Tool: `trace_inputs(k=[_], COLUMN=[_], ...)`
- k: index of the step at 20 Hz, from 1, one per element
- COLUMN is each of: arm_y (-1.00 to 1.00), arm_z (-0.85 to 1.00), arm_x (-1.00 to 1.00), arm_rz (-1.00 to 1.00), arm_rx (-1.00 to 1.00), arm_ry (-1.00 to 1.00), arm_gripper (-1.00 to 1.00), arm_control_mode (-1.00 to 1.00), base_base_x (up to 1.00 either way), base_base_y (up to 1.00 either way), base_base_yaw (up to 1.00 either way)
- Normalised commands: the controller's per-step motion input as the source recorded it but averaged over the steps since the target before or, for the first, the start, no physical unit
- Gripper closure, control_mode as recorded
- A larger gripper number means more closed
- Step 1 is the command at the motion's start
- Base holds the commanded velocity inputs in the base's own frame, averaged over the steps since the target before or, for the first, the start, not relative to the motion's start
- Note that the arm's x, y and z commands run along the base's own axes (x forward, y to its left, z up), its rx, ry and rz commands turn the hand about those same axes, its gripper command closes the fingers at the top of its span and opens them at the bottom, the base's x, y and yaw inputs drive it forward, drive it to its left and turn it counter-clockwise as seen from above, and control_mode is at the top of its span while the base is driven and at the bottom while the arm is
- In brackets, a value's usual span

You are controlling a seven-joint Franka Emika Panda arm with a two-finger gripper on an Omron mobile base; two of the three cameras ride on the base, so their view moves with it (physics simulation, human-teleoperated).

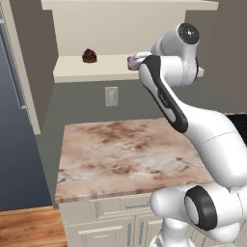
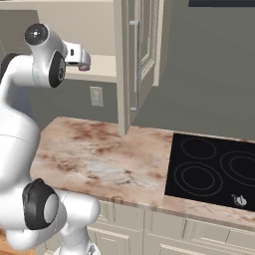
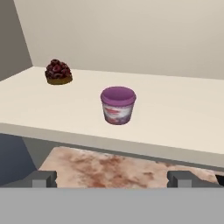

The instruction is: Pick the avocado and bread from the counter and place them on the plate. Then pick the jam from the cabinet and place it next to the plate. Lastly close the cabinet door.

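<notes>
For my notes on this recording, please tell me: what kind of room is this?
A kitchen, most likely. A marbled stone counter sits above cream drawers, a black cooktop is set into it, and an open wall cabinet above holds a small jam jar.

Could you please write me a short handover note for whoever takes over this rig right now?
Gripper: open, holding nothing, raised in front of the open cabinet and aimed at the jam.
Jam: upright on the cabinet shelf, near its front edge, untouched. A dark red lumpy item sits farther back on the same shelf.
Cabinet door: open, swung out over the counter.
Plate, avocado and bread: out of frame, so check whether that step is done.
Left: grasp the jam, set it next to the plate, close the door.
</notes>
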Motion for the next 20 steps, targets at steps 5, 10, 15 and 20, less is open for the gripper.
trace_inputs(k=[5, 10, 15, 20], arm_y=[0.0, 0.02, 0.04, 0.03], arm_z=[-0.01, -0.05, -0.07, -0.07], arm_x=[0.2, 0.22, 0.24, 0.24], arm_rz=[0.0, 0.0, 0.0, 0.0], arm_rx=[0.0, 0.0, 0.0, 0.0], arm_ry=[0.0, 0.01, 0.03, 0.03], arm_gripper=[-1.0, -1.0, -1.0, -1.0], arm_control_mode=[-1.0, -1.0, -1.0, -1.0], base_base_x=[0.0, 0.0, 0.0, 0.0], base_base_y=[0.0, 0.0, 0.0, 0.0], base_base_yaw=[0.0, 0.0, 0.0, 0.0])
